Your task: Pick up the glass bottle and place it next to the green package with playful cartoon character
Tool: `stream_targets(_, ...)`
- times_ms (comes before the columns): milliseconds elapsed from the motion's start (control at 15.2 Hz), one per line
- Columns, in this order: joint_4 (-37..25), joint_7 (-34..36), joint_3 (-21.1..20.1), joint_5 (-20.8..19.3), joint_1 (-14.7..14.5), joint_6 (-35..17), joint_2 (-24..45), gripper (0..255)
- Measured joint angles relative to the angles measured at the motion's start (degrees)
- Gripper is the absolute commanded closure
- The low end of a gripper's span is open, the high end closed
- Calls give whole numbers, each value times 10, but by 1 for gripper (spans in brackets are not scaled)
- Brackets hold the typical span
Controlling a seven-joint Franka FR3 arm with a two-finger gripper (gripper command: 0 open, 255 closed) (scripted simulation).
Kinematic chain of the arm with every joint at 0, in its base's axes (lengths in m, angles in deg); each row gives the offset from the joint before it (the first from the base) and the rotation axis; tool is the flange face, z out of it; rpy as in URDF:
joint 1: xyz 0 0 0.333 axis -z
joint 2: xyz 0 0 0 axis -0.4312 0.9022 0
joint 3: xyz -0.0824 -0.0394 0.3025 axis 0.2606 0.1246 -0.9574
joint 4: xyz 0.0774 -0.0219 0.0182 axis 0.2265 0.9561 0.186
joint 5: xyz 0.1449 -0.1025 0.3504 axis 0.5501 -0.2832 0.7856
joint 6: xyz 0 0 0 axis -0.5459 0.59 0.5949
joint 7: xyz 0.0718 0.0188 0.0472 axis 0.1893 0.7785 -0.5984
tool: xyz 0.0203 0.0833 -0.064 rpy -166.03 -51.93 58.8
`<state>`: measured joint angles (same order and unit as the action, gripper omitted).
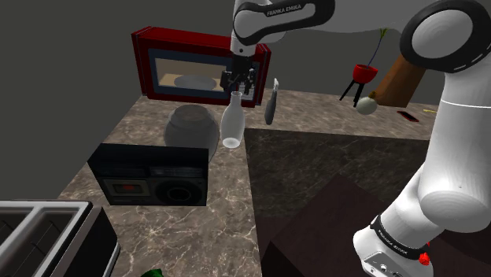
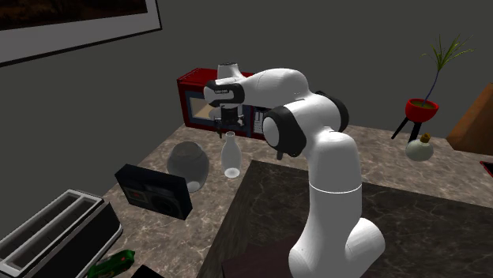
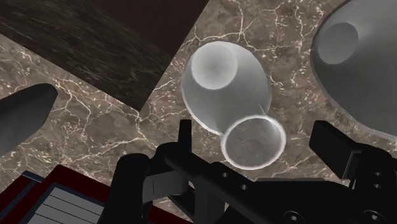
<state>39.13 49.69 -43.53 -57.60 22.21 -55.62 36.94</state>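
On marbled counter [image 1: 169,236], beside round grey vase [image 1: 191,128]: clear bottle [image 1: 231,120], upright. Directly above its mouth: gripper [image 1: 240,85], fingers [image 3: 331,147] spread wide, gripping nothing. Green package [image 2: 111,264] well apart, past black radio [image 1: 149,177].

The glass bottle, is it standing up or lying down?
Standing up. The glass bottle rests on its base on the marbled counter, neck pointing straight up beneath the gripper.

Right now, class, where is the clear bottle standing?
In the shoulder view the clear bottle stands upright on the marbled counter, just right of the round grey vase, in front of the red microwave, directly below the hand.
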Motion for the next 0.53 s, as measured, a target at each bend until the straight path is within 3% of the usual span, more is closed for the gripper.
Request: stream_targets(528, 18, 0, 0, 0, 1, -24, 6, 0)
